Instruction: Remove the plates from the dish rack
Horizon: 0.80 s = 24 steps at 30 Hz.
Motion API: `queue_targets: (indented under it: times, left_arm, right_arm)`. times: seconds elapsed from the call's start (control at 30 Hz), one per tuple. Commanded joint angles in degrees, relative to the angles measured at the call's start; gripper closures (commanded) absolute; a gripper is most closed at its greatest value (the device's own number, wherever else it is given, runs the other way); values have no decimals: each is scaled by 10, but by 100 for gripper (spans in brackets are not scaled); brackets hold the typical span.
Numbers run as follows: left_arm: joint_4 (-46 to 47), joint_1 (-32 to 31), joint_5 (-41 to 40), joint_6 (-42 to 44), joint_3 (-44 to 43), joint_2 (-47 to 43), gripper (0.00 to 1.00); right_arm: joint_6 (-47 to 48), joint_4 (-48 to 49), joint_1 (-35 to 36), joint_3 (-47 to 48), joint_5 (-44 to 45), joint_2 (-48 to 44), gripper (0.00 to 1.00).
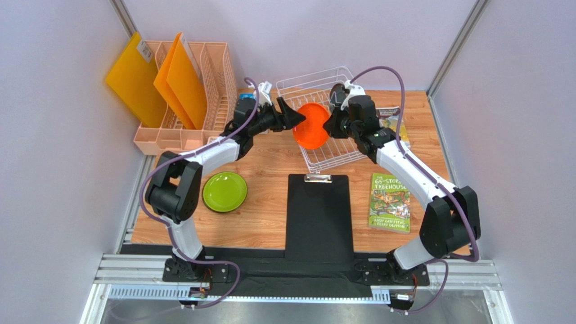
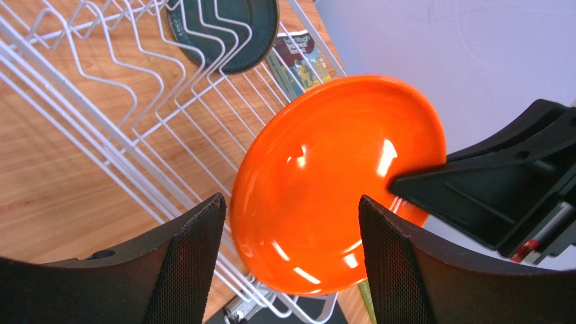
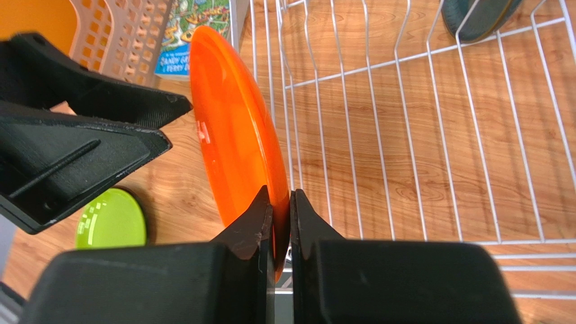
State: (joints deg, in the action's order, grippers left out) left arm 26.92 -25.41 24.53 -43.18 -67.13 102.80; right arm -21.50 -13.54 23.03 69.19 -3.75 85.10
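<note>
Orange plate (image 1: 312, 126) is held tilted, face up, above the dish rack's (image 1: 326, 159) left side, rim pinched by the right jaws. The left jaws, spread, face its broad side, seemingly not touching.

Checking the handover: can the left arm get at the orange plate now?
Probably yes. The left gripper is open right by the orange plate, nothing between them. The right gripper pinches the far rim, above the rack. The left may have to turn to catch the rim.
</note>
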Motion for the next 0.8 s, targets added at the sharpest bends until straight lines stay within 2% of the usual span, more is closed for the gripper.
queue_targets:
  times: [0.0,0.27,0.5,0.6,0.63,0.67,0.73,0.77]
  left_arm:
    - [31,-1,-26,16,32,-50,22]
    - [49,-1,-27,7,52,-67,22]
    - [94,-1,-5,-19,50,-60,22]
    - [96,-1,-4,-20,54,-63,25]
    - [96,-1,-2,-19,57,-65,30]
    - [96,-1,-1,-17,61,-67,50]
    - [96,-1,0,-19,70,-74,70]
    - [96,-1,-1,-18,80,-77,86]
  right_arm:
    - [-71,91,-28,-24,-52,-63,100]
    - [-121,131,-53,-69,-127,-85,100]
    - [-183,218,-55,-88,-219,-55,100]
    - [-217,267,-57,-105,-252,-46,100]
    - [-227,277,-58,-110,-258,-44,100]
    - [-238,284,-59,-114,-267,-41,100]
    - [-241,294,-59,-114,-274,-35,100]
    - [-242,294,-60,-114,-275,-34,100]
